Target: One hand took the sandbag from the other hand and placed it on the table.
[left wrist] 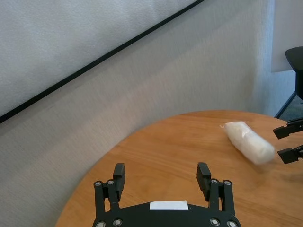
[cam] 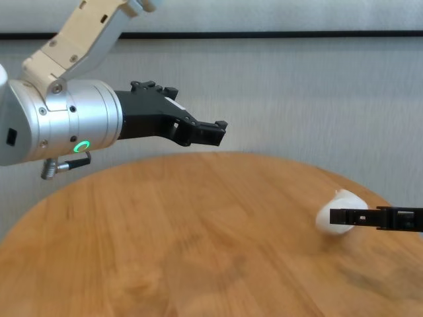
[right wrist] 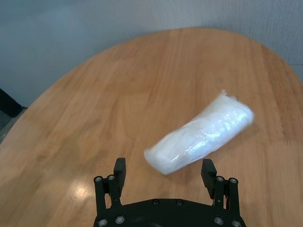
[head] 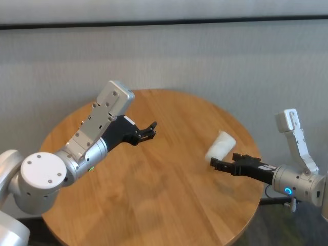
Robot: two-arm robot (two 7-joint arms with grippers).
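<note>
The sandbag (head: 220,146) (right wrist: 199,135) (cam: 338,212), a small white pouch in shiny plastic, lies on the right side of the round wooden table (head: 154,195). My right gripper (head: 215,164) (right wrist: 164,168) is low over the table just in front of the pouch. It is open, its fingers spread wider than the pouch and apart from it. The left wrist view also shows the sandbag (left wrist: 248,142) with the right gripper (left wrist: 281,143) beside it. My left gripper (head: 152,128) (left wrist: 162,171) (cam: 218,129) hangs open and empty above the table's left half, well away from the pouch.
A grey wall rises close behind the table. The table's right edge lies just under my right wrist. Part of a dark chair (left wrist: 296,66) stands beyond the table's right side. Bare wood (cam: 198,251) spreads between the two arms.
</note>
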